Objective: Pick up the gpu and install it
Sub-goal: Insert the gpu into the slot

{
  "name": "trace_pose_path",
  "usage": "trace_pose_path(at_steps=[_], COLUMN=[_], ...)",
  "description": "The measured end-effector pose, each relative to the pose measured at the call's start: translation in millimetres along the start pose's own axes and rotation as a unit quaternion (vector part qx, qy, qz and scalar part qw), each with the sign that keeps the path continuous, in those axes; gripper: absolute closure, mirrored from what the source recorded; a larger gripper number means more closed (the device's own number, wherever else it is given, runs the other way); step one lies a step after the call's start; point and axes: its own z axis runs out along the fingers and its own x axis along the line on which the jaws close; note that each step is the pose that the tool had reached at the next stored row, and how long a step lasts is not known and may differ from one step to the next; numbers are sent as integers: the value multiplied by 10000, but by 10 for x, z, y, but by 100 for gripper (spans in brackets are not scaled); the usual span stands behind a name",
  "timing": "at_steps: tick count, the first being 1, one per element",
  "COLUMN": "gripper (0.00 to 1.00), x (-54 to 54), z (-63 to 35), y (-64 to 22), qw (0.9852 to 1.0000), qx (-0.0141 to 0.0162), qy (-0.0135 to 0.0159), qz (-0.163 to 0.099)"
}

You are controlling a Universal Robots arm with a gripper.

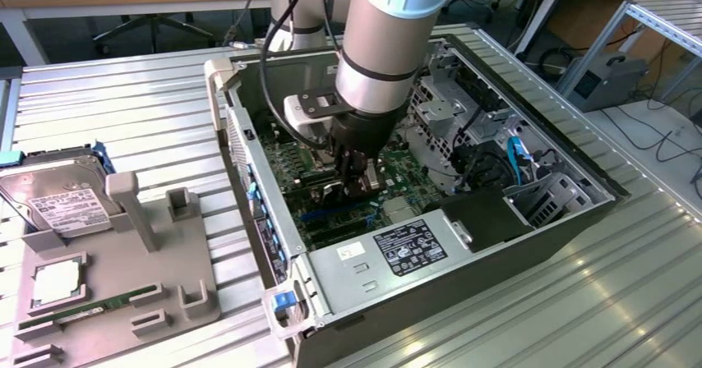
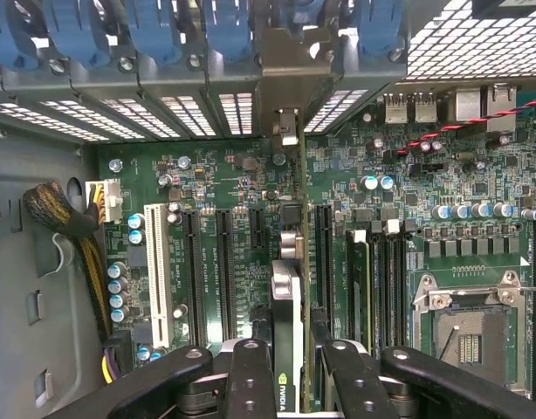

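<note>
Gripping the gpu [image 2: 285, 297] edge-on, the gripper [image 2: 296, 375] is closed on the card inside the case [image 1: 461, 294], holding it upright over the motherboard [image 2: 425, 175], its bracket [image 2: 288, 127] against the rear slot openings

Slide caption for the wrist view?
Gripper holds the gpu edge-on, lined up along the motherboard expansion slots.

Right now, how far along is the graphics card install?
Done: the thin black graphics card with silver bracket is off the grey parts tray and inside the open computer case. In hand: the gripper clamps it edge-on above the green motherboard, bracket toward the rear slots. Left: seating it; whether it has entered a slot I cannot tell.
</note>
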Motion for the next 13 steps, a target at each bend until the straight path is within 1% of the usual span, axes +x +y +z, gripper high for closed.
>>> trace_pose_path(at_steps=[5, 8, 13], gripper=[73, 73, 73], x=[0, -1, -1], z=[-3, -35, -37], y=[0, 0, 1], qw=[10000, 10000, 10000], qx=[0, 0, 1], qy=[-1, 0, -11], qz=[0, 0, 0])
